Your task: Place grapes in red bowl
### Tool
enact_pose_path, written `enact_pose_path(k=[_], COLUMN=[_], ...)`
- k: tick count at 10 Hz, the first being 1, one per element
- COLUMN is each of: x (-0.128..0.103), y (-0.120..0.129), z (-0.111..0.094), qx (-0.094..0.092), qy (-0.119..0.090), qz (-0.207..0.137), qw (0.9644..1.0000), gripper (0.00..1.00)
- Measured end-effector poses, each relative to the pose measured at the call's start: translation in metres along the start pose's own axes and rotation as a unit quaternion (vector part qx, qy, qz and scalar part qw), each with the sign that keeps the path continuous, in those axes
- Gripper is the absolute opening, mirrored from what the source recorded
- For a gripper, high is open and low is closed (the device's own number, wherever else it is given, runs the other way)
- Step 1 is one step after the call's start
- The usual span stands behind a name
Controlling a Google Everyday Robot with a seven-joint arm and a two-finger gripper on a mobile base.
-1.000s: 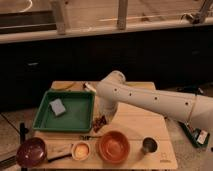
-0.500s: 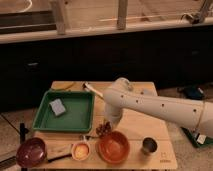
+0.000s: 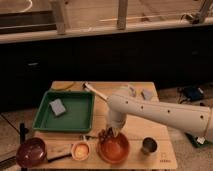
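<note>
We see our end effector point(image 3: 108, 133) hanging low at the far left rim of the red bowl point(image 3: 114, 148), and the grapes point(image 3: 105, 133) show as a small dark bunch right at its tip, so we think it has hold of them, but we cannot tell how wide it is. They sit at the edge, not over the middle, so we think they need to go a bit further in. The small orange cup point(image 3: 80, 149) is to its left, and the green tray point(image 3: 65, 111) is further left and back on the table point(image 3: 135, 125).
</note>
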State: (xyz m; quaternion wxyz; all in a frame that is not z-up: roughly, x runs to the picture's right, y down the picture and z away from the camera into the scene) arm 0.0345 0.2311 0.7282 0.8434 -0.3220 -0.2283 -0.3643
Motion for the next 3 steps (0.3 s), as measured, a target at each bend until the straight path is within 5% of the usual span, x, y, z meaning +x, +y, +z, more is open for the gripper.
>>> enact_pose_path(k=[3], x=[-0.0024], y=[0.0075], z=[0.0056], qx=[-0.003], qy=[-0.006], qz=[0.011], qw=[0.9999], gripper=[0.24])
